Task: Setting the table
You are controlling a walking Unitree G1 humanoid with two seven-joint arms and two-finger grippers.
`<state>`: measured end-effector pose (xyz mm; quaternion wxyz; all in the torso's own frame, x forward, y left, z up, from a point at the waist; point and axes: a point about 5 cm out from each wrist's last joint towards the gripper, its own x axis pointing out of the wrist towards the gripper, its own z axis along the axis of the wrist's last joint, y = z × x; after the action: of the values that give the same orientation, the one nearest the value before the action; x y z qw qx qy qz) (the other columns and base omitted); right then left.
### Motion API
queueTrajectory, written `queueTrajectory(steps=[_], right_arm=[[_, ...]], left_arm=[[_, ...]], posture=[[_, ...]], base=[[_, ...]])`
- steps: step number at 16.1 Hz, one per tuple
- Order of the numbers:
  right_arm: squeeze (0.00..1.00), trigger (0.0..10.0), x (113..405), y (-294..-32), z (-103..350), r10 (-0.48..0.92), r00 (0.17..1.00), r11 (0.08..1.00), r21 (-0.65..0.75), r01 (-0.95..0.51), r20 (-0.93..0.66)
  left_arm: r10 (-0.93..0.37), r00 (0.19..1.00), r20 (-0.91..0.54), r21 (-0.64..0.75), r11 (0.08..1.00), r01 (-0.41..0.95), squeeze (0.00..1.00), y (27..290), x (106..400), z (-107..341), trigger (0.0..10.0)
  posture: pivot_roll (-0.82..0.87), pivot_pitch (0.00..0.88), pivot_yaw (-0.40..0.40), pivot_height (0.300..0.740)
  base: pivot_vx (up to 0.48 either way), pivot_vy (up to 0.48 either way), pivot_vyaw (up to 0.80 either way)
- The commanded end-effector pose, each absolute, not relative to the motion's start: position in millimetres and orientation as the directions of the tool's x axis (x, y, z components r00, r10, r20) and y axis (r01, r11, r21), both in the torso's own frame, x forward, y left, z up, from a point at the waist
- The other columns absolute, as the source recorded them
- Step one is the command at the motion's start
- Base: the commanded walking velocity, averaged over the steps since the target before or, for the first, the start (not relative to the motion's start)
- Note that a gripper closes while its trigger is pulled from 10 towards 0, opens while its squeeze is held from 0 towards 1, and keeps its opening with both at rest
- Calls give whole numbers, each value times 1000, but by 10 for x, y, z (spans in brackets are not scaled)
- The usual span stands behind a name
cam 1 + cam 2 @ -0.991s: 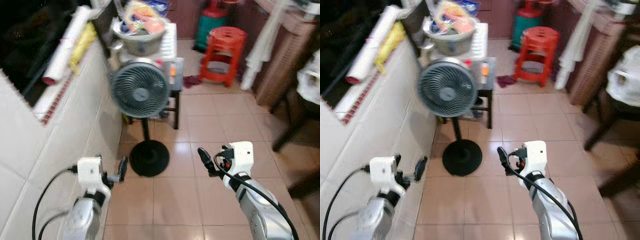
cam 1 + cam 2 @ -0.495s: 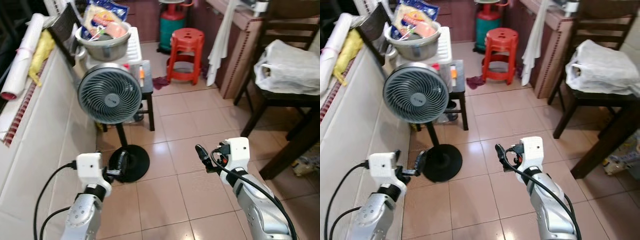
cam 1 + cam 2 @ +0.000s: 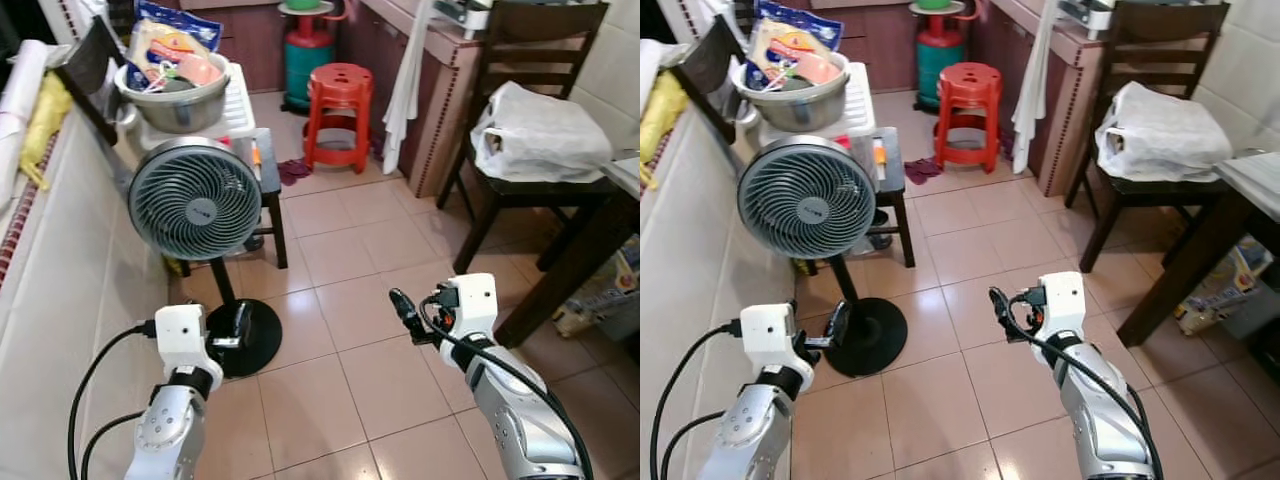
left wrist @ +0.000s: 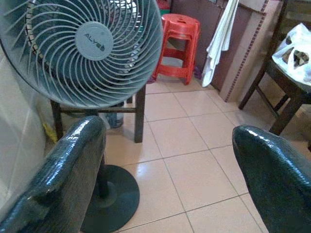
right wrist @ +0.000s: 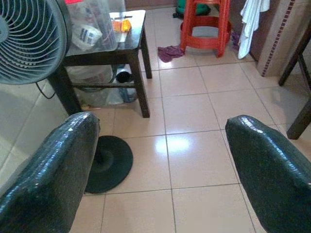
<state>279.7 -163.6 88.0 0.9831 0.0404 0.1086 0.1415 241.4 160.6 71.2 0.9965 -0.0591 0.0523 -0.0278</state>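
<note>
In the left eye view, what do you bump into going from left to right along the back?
Metal bowl → green gas cylinder → red stool → hanging white cloth → white plastic bag on the chair.

Even, fairly bright indoor light fills the room, and the head views are sharp with no motion blur. The tiled floor (image 5: 194, 111) carries a soft white glare patch, and the standing fan (image 3: 195, 200) casts only a faint shadow. In the wrist views the close black fingers (image 4: 73, 170) are blurred and glossy with highlights. The upper left corner of the head views falls dark.
</note>
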Motion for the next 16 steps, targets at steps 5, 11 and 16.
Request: queueTrajectory(steps=[5,11,16], right_arm=[[0,10000,2807,-1642,945,279,943,960,90,-266,-181],[0,10000,2806,-1641,939,278,942,960,77,-268,-187],[0,10000,2806,-1641,939,278,942,960,77,-268,-187]], left_arm=[[-51,992,-118,-127,991,36,0,1602,2397,663,10000],[-51,992,-118,-127,991,35,0,1601,2395,662,10000],[-51,992,-118,-127,991,35,0,1601,2395,662,10000]], posture=[[-74,57,21,740],[-73,56,21,740],[-73,56,21,740]], base=[[0,0,0],[0,0,0],[0,0,0]])
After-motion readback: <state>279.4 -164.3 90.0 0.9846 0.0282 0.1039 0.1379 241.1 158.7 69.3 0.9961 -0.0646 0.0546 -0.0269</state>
